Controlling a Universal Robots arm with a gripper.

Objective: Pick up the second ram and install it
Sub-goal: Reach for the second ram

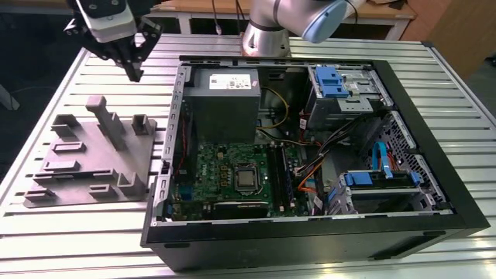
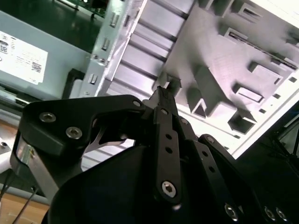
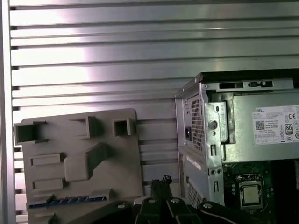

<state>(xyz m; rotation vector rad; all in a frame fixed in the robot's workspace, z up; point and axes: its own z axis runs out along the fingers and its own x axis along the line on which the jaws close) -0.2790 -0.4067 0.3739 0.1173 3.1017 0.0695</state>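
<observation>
A thin dark strip with a bluish edge, which I take for the second ram (image 3: 65, 200), stands edge-on in a long slot at the near end of the grey fixture tray (image 3: 79, 158). My gripper (image 1: 136, 73) hangs above the slatted table past the tray's far end, by the far left corner of the open computer case (image 1: 310, 145). In both wrist views its black fingers (image 2: 163, 93) meet at the tips, shut with nothing between them (image 3: 161, 183). The green motherboard (image 1: 225, 168) with its black slot rails (image 1: 283, 174) lies inside the case.
The tray (image 1: 93, 157) carries upright blocks and pockets, one tall post (image 1: 104, 119) among them. A grey power supply (image 1: 225, 96), a silver processor (image 1: 246, 177), drive cages with blue tabs (image 1: 329, 81) and loose cables (image 1: 310, 174) sit in the case. The arm's base (image 1: 268, 35) stands behind it.
</observation>
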